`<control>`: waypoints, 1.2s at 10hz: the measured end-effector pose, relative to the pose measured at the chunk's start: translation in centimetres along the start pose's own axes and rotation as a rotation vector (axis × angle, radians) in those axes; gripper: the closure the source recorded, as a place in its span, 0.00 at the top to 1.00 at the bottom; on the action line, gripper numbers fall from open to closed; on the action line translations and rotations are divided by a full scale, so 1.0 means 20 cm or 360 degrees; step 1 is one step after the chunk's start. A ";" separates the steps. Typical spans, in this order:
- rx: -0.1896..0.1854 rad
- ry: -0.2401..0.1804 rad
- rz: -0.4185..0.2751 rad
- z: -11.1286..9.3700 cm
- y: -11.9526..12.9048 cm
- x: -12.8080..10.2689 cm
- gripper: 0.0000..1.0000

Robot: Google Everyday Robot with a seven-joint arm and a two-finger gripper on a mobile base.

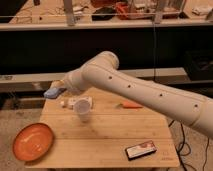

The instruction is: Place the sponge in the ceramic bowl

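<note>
Where the wooden table (112, 136) bears the ceramic bowl (32, 143) at its front-left corner, the gripper (59, 89) hovers over the far-left edge, well above it, jaws seemingly pinching the sponge (51, 93), which juts leftward from them.
</note>
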 end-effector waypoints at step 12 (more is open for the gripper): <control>-0.0538 -0.0347 -0.0874 0.56 0.09 -0.53 0.00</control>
